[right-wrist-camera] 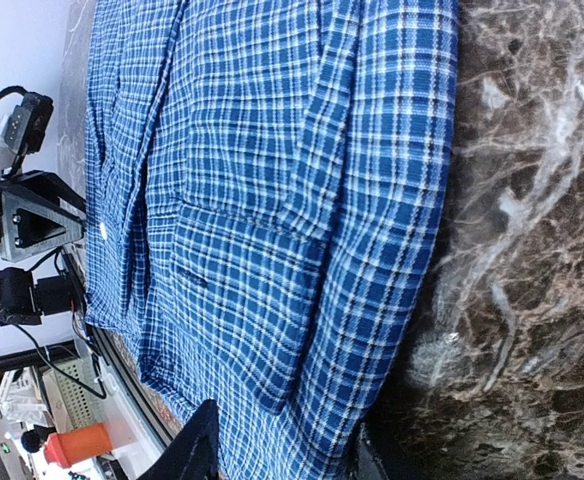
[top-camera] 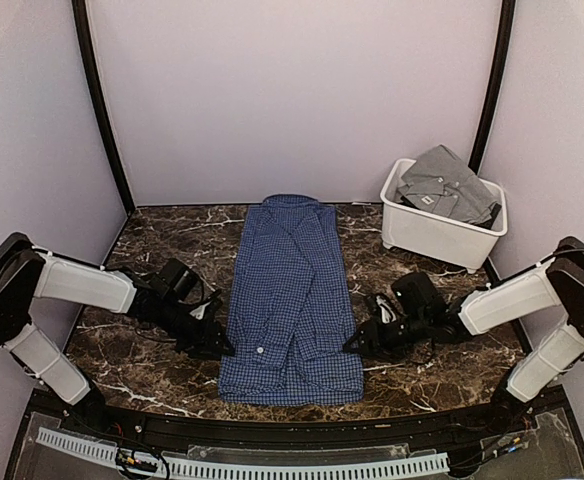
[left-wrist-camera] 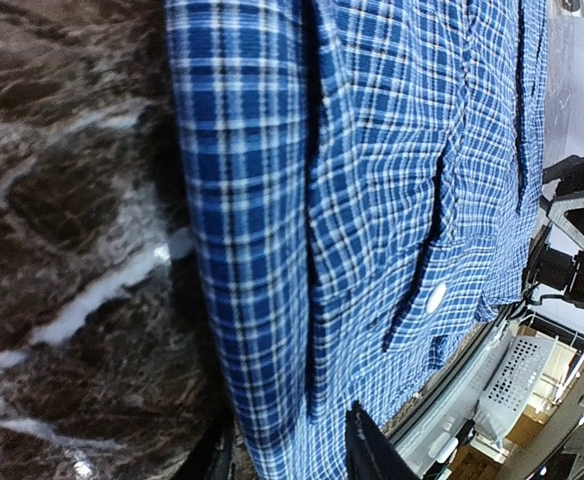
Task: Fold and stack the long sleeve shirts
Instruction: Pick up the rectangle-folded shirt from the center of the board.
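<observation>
While the navy checked shirt (top-camera: 292,300) lies centred on the surface (top-camera: 152,240), sleeves folded in, no cross fold is seen | grey shirt (top-camera: 444,185) is seen bundled in far-right bin (top-camera: 432,238) | left fingers (left-wrist-camera: 367,445) and right fingers (right-wrist-camera: 192,445) are seen apart at the navy sides

You have two long sleeve shirts to count: one navy-blue checked shirt (top-camera: 292,300) and one plain grey shirt (top-camera: 444,185). You have one white bin (top-camera: 437,235) and one marble tabletop (top-camera: 172,240). You are running two arms, one left arm (top-camera: 77,283) and one right arm (top-camera: 507,300). Each carries a single claw, so two in all: the left claw (top-camera: 220,345) and the right claw (top-camera: 357,343). Each wrist view shows you two fingers (left-wrist-camera: 367,445), four in total. In the left wrist view you can count one white button (left-wrist-camera: 437,296) on the checked cloth; from above, the buttons are too small to count with confidence.
</observation>
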### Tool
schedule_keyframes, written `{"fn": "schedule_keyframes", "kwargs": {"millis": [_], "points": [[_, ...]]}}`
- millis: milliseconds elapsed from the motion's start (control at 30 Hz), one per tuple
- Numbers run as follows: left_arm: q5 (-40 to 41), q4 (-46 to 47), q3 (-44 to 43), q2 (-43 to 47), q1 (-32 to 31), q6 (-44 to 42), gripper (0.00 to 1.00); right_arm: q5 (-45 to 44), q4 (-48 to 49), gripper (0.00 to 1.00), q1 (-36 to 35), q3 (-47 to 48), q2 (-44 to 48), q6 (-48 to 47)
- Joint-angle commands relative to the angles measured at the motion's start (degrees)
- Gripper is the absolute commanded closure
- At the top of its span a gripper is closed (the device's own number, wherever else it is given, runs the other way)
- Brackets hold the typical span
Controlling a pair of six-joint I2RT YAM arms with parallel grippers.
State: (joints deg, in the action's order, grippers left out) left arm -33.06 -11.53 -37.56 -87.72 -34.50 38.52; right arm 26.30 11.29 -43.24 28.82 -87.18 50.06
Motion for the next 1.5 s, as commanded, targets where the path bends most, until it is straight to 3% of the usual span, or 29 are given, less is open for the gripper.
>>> {"fn": "schedule_keyframes", "kwargs": {"millis": [0,767,1033,1333,1467], "points": [[-1.6,0.7,0.1,-2.9,0.3,-1.4,0.64,-0.2,4.3,0.59,1.0,-2.2,-1.5,2.5],[-9.9,10.0,4.8,-2.7,-0.6,6.8,0.83,2.8,9.7,0.72,0.8,-1.2,-3.1,5.2],[-11.6,14.3,5.5,-2.2,-0.7,9.7,0.9,3.4,11.0,0.82,0.3,-1.7,-3.2,5.9],[-12.8,17.5,6.5,1.3,-0.7,13.1,1.0,3.8,11.4,1.0,0.4,-1.2,-1.4,6.6],[-13.1,18.6,6.5,3.2,-0.7,14.6,1.0,3.7,10.6,1.0,0.5,-0.6,0.0,6.6]]}}
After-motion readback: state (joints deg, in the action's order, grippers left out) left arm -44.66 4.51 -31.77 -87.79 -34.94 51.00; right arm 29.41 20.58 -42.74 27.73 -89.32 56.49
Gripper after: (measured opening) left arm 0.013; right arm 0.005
